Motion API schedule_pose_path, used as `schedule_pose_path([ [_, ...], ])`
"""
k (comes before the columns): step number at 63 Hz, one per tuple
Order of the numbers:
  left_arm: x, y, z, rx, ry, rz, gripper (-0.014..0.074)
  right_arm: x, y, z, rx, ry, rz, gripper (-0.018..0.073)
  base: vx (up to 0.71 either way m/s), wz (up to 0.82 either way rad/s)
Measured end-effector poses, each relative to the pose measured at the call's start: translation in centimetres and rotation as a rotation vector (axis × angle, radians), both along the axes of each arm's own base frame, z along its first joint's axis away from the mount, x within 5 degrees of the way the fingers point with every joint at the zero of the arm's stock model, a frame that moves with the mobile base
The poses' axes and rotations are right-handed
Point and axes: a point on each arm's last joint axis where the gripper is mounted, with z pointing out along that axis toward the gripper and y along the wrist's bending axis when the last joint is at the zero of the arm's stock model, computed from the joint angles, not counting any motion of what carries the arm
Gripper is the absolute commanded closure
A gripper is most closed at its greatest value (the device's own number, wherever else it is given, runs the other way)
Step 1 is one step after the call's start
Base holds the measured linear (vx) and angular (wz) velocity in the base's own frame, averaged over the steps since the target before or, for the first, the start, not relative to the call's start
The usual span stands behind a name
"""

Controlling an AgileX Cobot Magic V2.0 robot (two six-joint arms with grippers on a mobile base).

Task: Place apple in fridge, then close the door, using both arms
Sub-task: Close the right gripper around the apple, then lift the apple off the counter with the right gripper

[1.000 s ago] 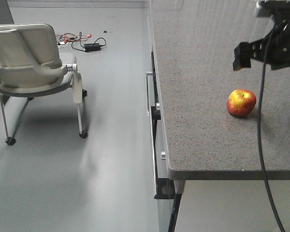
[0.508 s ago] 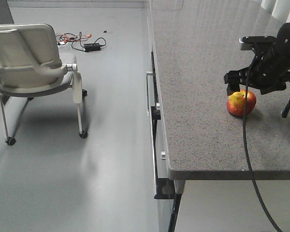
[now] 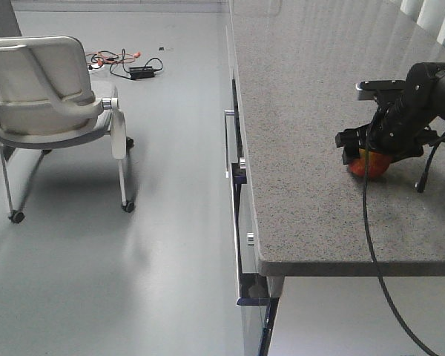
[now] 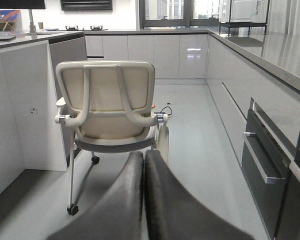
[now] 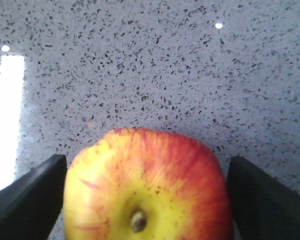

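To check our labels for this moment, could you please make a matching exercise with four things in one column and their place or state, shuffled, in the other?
Things:
1. apple
2. chair
3. left end effector
4. right end effector

Places or states:
A. standing on the floor
B. shut, holding nothing
C. lying on the counter
D. open, fingers on either side of the apple

Pairs: 1-C, 2-A, 3-B, 4-D
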Motion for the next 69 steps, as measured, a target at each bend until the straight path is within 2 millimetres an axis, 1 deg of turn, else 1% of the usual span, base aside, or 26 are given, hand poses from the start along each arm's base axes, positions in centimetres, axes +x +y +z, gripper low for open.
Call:
schedule_pose_path([
  [5, 0.0, 0.0, 0.0, 0.000, 0.000, 0.000, 0.0604, 0.0, 0.0, -0.2, 0.000, 0.004, 0.000, 0.0068, 0.00, 0.00],
  [20, 0.0, 0.0, 0.0, 0.000, 0.000, 0.000, 0.0604, 0.1, 0.0, 0.1, 0.000, -0.001, -0.001, 0.0356, 0.00, 0.00],
  [23, 0.0, 0.0, 0.0, 0.000, 0.000, 0.000, 0.0604, 0.2, 0.0, 0.4, -0.002, -0.006, 0.002, 0.0418, 0.00, 0.00],
  [26, 0.0, 0.0, 0.0, 0.000, 0.000, 0.000, 0.0604, 0.2, 0.0, 1.0, 0.002, -0.017, 0.006, 0.0458, 0.00, 0.00],
  [30, 0.0, 0.0, 0.0, 0.000, 0.000, 0.000, 0.0604, 0.2, 0.1, 2.3, 0.003, -0.040, 0.013, 0.0505, 0.00, 0.00],
  [35, 0.0, 0.0, 0.0, 0.000, 0.000, 0.000, 0.0604, -0.2, 0.3, 5.1, 0.022, -0.093, 0.030, 0.0543, 0.00, 0.00],
  [40, 0.0, 0.0, 0.0, 0.000, 0.000, 0.000, 0.0604, -1.1, 0.7, 8.6, 0.043, -0.162, 0.065, 0.0559, 0.00, 0.00],
  [42, 0.0, 0.0, 0.0, 0.000, 0.000, 0.000, 0.0604, -1.6, 0.9, 10.0, 0.053, -0.189, 0.083, 0.0559, 0.00, 0.00],
  [43, 0.0, 0.0, 0.0, 0.000, 0.000, 0.000, 0.0604, -2.0, 1.0, 11.0, 0.058, -0.208, 0.093, 0.0559, 0.00, 0.00],
  [48, 0.0, 0.0, 0.0, 0.000, 0.000, 0.000, 0.0604, -3.8, 1.6, 14.4, 0.095, -0.269, 0.152, 0.0557, 0.00, 0.00],
  [52, 0.0, 0.0, 0.0, 0.000, 0.000, 0.000, 0.0604, -6.0, 2.1, 17.6, 0.128, -0.325, 0.202, 0.0556, 0.00, 0.00],
  [56, 0.0, 0.0, 0.0, 0.000, 0.000, 0.000, 0.0604, -7.8, 2.7, 20.0, 0.158, -0.372, 0.253, 0.0556, 0.00, 0.00],
  [62, 0.0, 0.0, 0.0, 0.000, 0.000, 0.000, 0.0604, -11.6, 3.6, 23.9, 0.198, -0.449, 0.335, 0.0556, 0.00, 0.00],
  [64, 0.0, 0.0, 0.0, 0.000, 0.000, 0.000, 0.0604, -12.6, 3.8, 24.8, 0.206, -0.465, 0.356, 0.0556, 0.00, 0.00],
  [67, 0.0, 0.0, 0.0, 0.000, 0.000, 0.000, 0.0604, -14.7, 4.1, 26.3, 0.215, -0.505, 0.389, 0.0556, 0.00, 0.00],
  [69, 0.0, 0.0, 0.0, 0.000, 0.000, 0.000, 0.0604, -15.8, 4.2, 26.9, 0.218, -0.524, 0.410, 0.0556, 0.00, 0.00],
])
